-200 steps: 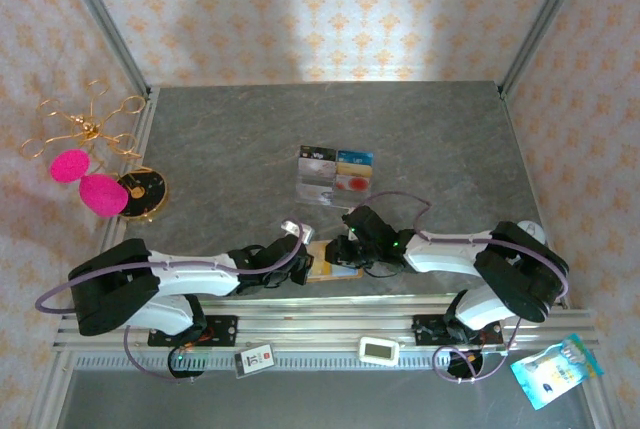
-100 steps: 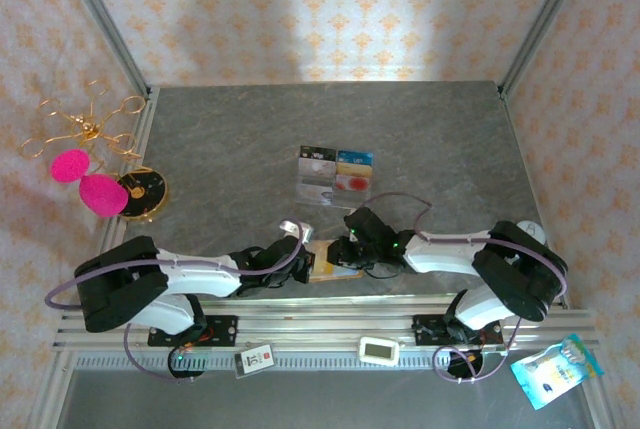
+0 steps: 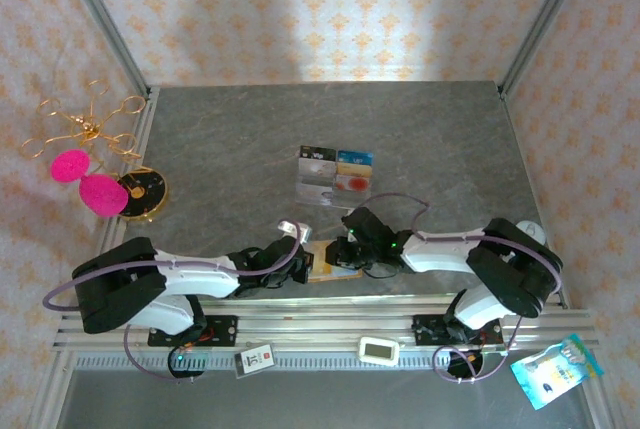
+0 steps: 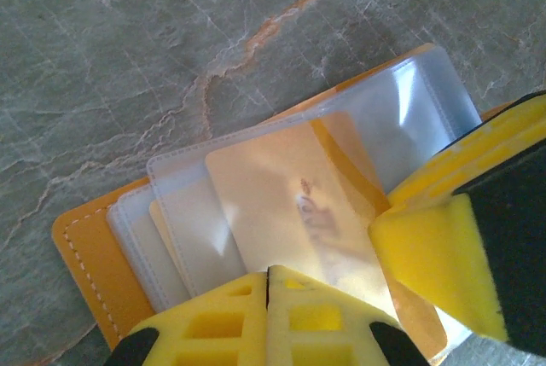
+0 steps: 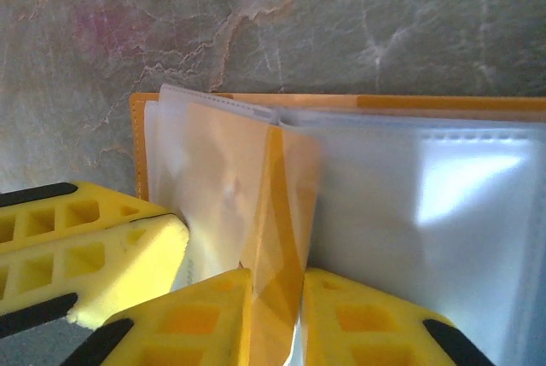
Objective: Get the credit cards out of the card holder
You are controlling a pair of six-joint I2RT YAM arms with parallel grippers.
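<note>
Card holder (image 4: 81, 255) open flat, gold credit card (image 4: 290, 204) in its clear sleeves (image 4: 409, 110). Left gripper (image 4: 267, 298) closed tight on top; right gripper (image 5: 275, 315) pinches the card's edge. Grey marble table (image 3: 220, 149), patterned walls (image 3: 330, 9).

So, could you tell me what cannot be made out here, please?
Top view: card holder partly covered by left gripper and right gripper; cards too small.
Left wrist view: gold card, print lost in glare, lower edge under left gripper.
Right wrist view: sleeve pinched by right gripper; contents unclear.

Top looks down; wrists close, sharing card holder (image 4: 81, 255).
</note>
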